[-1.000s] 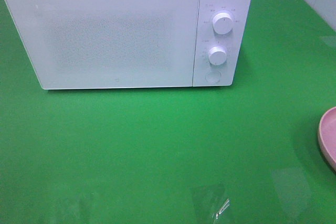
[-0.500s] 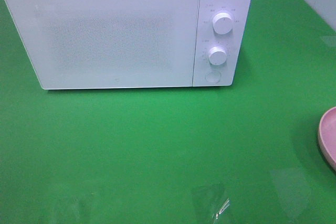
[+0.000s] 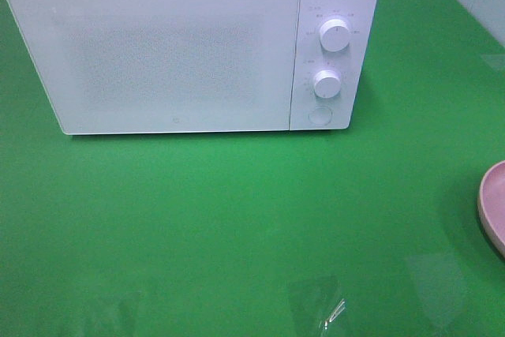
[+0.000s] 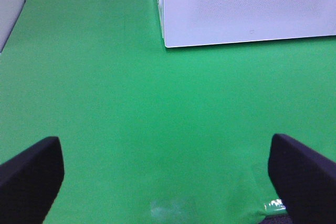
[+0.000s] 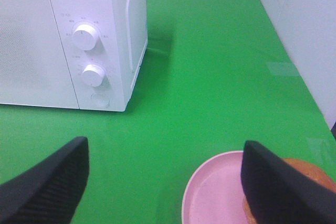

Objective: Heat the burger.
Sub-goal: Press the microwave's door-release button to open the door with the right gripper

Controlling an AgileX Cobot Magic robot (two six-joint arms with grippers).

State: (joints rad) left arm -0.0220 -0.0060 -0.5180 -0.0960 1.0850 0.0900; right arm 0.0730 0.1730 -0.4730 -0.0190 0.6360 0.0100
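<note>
The right gripper [image 5: 165, 182] stood spread wide and empty, just short of the pink plate [image 5: 210, 198] at the right edge of the tabletop [image 3: 237, 219]. The burger [image 5: 315, 174] sat on that plate, partly hidden behind one finger. The left gripper [image 4: 168, 182] was likewise spread, holding nothing, over the green surface; the white microwave [image 3: 189, 45] stood along the far edge, door closed.

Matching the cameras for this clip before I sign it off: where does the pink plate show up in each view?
Exterior high: pink plate cut off by the right edge, right of the microwave.
Left wrist: not in it; only the microwave's corner shows.
Right wrist: plate nearer the camera than the microwave, the burger on it.
Shared landmark: the white microwave.
</note>
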